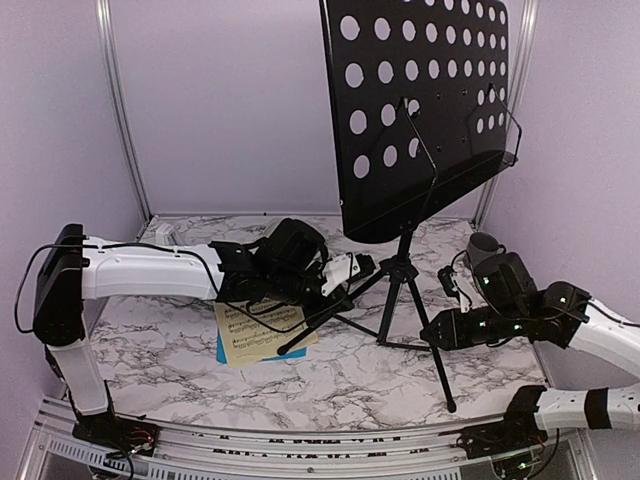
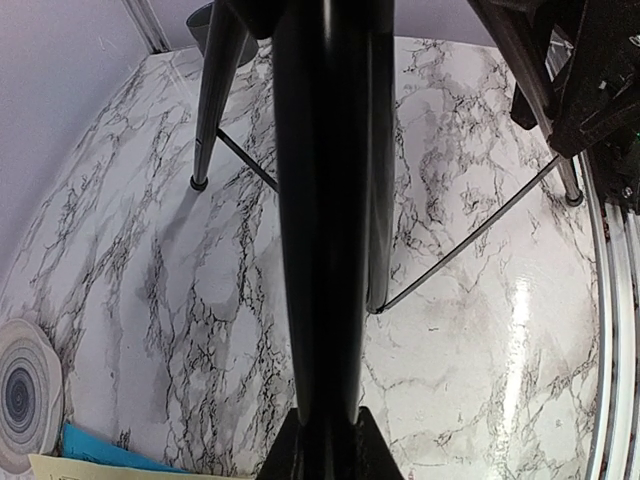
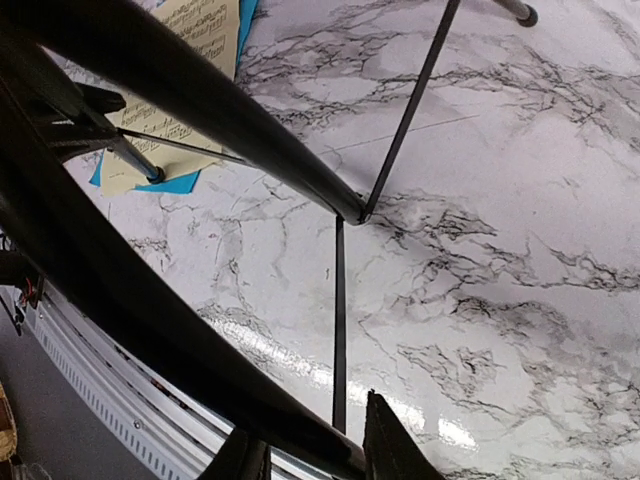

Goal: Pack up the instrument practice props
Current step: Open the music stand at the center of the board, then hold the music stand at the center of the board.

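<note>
The black hole-punched music stand [image 1: 420, 100] stands on its tripod legs [image 1: 395, 300] in the middle of the marble table. My left gripper [image 1: 350, 272] is shut on the stand's left leg, which runs up between its fingers in the left wrist view [image 2: 330, 250]. My right gripper [image 1: 437, 328] is partly open around the right front leg [image 3: 150, 280]. A yellow sheet-music page [image 1: 262, 335] lies on a blue page [image 1: 221, 351] under the left arm; both show in the right wrist view [image 3: 200, 40]. A small white shape [image 1: 163, 233] behind the left arm may be the metronome.
A dark mug [image 1: 485, 248] stands at the back right behind the right arm. A round grey ringed disc [image 2: 20, 395] lies by the pages. Thin brace rods [image 3: 338, 310] link the legs. Purple walls close in the back and sides; a metal rail [image 1: 300, 440] runs along the front.
</note>
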Controlling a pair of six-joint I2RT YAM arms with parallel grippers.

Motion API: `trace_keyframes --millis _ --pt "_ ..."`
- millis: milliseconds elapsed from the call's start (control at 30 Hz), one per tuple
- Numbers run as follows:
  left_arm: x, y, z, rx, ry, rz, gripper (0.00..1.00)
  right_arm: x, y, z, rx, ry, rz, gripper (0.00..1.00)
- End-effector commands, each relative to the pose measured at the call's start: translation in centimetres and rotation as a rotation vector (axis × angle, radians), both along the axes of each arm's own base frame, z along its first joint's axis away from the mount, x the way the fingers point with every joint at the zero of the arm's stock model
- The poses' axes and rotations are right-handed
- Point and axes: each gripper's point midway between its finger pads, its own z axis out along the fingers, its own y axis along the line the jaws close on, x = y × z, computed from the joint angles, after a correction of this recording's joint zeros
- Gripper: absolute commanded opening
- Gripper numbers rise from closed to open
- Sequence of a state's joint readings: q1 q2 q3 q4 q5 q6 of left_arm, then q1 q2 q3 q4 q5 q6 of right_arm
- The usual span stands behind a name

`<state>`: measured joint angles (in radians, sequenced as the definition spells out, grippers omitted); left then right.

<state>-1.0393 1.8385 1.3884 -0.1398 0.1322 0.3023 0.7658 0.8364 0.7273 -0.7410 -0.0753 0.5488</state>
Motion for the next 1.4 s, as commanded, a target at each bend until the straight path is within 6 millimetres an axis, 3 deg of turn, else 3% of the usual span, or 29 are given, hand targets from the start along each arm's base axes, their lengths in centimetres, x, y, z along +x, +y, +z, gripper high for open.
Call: trace_keyframes --millis 0,267,500,800,1067,1367 --pt "-0.9 3.7 -4.6 0.134 0.136 0.066 0.22 2.3 -1.3 2.1 0.102 -0.106 -0.176 0.34" --pt "-0.7 2.3 -2.6 0.022 0.133 0.064 0.41 2.1 -0.5 5.2 0.171 -0.238 -0.073 0.51" --pt "-0.9 1.8 1.2 -0.107 0.103 0.079 0.46 1.8 -0.2 7.4 0.224 -0.302 -0.040 0.55" --pt "-2.8 1.1 6.3 -0.238 0.010 0.118 0.51 2.4 0.2 12.8 0.267 -0.464 0.008 0.59" --pt "-3.8 0.0 7.5 -0.337 0.024 0.141 0.52 4.1 1.0 18.7 0.406 -0.707 0.105 0.62" --pt "-5.9 -2.7 9.9 -0.512 0.035 0.188 0.56 6.7 3.7 21.0 0.455 -0.899 0.217 0.73"
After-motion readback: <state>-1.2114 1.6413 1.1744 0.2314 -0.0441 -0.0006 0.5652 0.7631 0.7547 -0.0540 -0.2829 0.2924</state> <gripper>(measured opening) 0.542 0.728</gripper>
